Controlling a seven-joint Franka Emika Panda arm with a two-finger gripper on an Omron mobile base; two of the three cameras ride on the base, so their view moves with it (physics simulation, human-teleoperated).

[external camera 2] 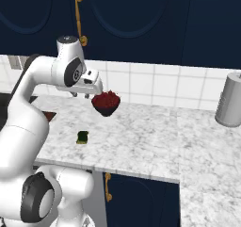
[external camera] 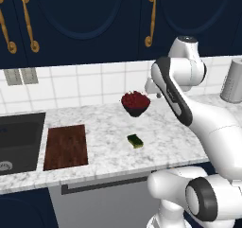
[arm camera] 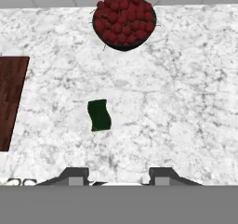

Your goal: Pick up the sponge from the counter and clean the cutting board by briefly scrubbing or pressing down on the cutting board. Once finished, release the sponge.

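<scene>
1. The sponge (arm camera: 99, 115) lies green side up on the tabletop (arm camera: 186, 102), between the board (arm camera: 10, 97) and the bowl (arm camera: 123, 21).
2. The tool (arm camera: 118, 174) hangs high above it, fingers spread and empty, probably to line up a straight descent.

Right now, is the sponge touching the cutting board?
Apart. The hand view shows bare marbled counter between the sponge and the cutting board.

cutting board (arm camera: 11, 97) cropped at left edge
</scene>
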